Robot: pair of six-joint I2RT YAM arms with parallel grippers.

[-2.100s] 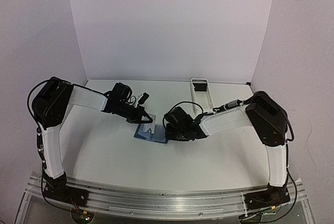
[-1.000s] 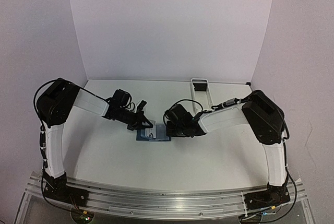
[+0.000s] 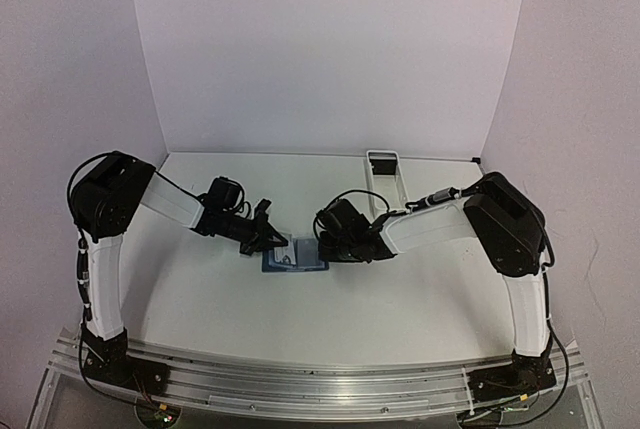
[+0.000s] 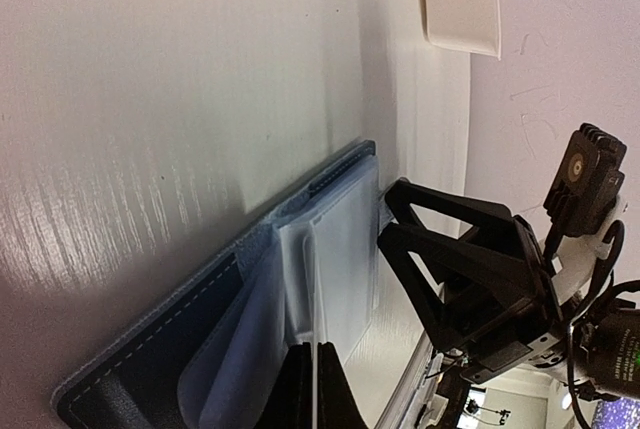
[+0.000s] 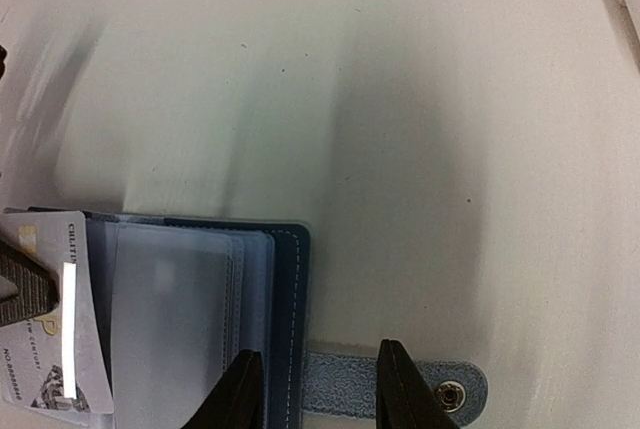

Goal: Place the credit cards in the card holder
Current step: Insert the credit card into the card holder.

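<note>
Left gripper: clenching thin credit card | 9 o'clock of stitched blue card holder | right gripper: parted astride strap

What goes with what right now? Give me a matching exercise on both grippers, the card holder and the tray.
1 left gripper
2 right gripper
3 card holder
4 white tray

A lying open on the table
B jaws apart, over the strap
C at the table's far edge
D jaws shut on a credit card

Pairs: 1-D, 2-B, 3-A, 4-C
</note>
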